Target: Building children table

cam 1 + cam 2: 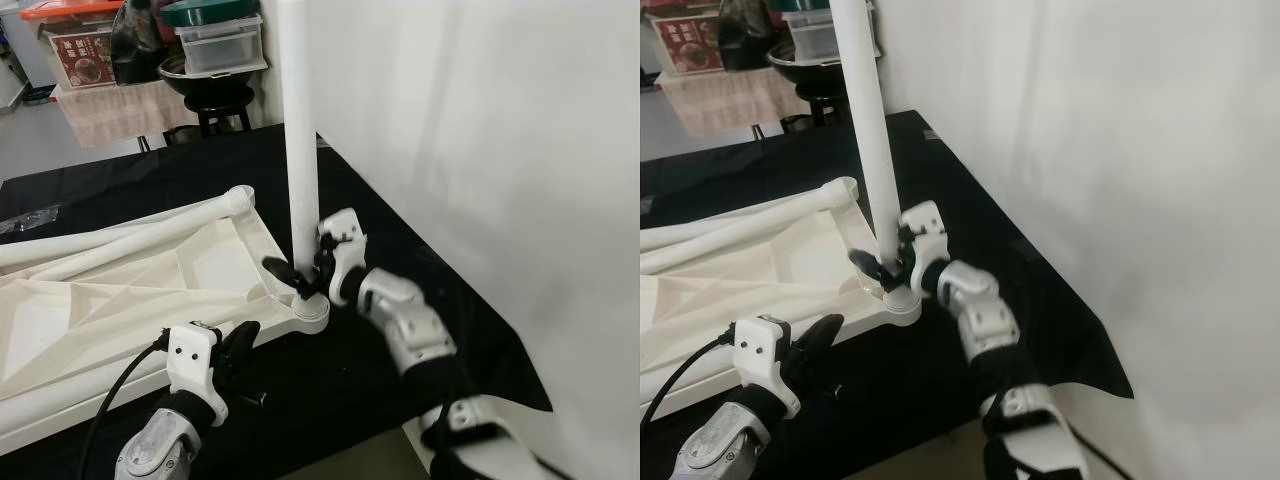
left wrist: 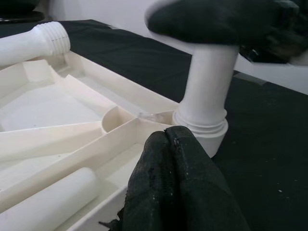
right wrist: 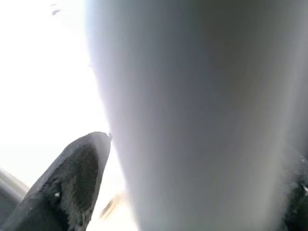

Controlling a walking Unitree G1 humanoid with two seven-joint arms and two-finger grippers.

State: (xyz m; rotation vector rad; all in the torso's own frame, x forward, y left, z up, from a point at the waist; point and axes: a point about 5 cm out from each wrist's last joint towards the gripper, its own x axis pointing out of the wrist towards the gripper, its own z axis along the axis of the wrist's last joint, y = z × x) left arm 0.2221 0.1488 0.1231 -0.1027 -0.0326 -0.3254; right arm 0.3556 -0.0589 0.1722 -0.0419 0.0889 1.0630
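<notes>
A white children's table top (image 1: 130,290) lies upside down on a black cloth. A white table leg (image 1: 300,150) stands upright in the corner socket (image 1: 312,314) nearest me. My right gripper (image 1: 301,274) is open around the base of this leg, one black finger on each side; in the right wrist view the leg (image 3: 192,115) is close beside a fingertip (image 3: 72,183). My left gripper (image 1: 240,340) is shut, with nothing in it, at the near rim of the table top; its fingers (image 2: 178,192) point toward the leg's base (image 2: 204,96).
Three loose legs (image 1: 130,235) lie across the table top, one with its threaded end (image 2: 41,43) showing. A small dark part (image 1: 255,398) lies on the cloth by the left gripper. A white sheet (image 1: 480,150) hangs at the right. A stool with bowls and boxes (image 1: 215,60) stands behind.
</notes>
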